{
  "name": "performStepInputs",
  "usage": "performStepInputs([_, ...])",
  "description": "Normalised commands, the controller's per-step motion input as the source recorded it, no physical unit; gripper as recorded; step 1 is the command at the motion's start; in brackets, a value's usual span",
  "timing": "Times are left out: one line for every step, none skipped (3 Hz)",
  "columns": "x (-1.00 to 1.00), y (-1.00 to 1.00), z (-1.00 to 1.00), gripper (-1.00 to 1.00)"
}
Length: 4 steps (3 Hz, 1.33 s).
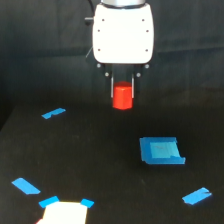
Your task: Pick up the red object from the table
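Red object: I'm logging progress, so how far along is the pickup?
Done: the gripper is shut on the red object. In hand: the object appears raised off the table. Left: seemingly nothing beyond keeping hold.

White rounded wrist housing point(123, 37), small dark screws, slim dark pincer point(123, 89)

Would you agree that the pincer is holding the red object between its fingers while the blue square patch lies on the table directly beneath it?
Not quite. The pincer does hold the red object, but the blue square patch is not directly beneath it: in the exterior view it lies on the table lower down and off to that view's right.
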Motion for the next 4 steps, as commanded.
performStepInputs([-0.2, -0.6, 0.24, -1.0])
performStepInputs([-0.22, -0.21, -0.21, -0.9])
performStepInputs([-0.39, -0.2, 0.01, -1.0])
performStepInputs([-0.22, -0.52, -0.24, -1.0])
